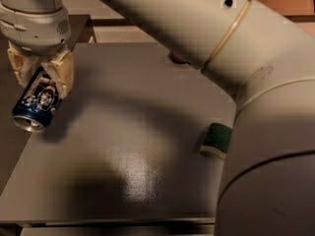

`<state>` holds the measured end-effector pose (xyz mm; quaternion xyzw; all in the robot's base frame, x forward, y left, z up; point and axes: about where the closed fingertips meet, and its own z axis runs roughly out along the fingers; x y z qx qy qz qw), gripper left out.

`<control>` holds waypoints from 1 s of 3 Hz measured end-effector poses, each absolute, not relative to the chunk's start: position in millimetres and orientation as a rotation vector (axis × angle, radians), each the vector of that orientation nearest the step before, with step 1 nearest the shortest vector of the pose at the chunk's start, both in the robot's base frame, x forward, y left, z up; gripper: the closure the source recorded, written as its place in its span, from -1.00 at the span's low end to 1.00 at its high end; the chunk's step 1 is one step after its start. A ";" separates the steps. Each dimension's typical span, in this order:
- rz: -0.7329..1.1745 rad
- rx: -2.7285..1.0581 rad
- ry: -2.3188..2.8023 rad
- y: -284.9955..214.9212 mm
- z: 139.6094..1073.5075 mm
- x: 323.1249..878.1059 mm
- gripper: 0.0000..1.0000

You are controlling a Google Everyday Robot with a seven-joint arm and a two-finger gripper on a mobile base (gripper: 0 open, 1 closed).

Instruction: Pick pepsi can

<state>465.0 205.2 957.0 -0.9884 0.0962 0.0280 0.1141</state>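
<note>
The pepsi can [35, 103] is dark blue with a white and dark label and a shiny silver end facing down and left. It hangs tilted in the air at the left of the camera view, above the left edge of the grey table [147, 141]. My gripper [40, 73] is shut on the can's upper end, with a tan finger [63, 73] on each side of it. The big white arm crosses the top of the view.
A green sponge [216, 139] lies on the table at the right, partly hidden by my arm. A small red thing [176, 59] peeks out under the arm at the table's far side. The table's left edge is below the can.
</note>
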 end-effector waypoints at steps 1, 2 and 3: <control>0.031 -2.817 0.334 212.8 989.2 489.6 1.00; 0.039 -2.763 0.416 200.6 1003.7 505.4 1.00; 0.019 -2.728 0.408 210.9 1006.6 509.4 1.00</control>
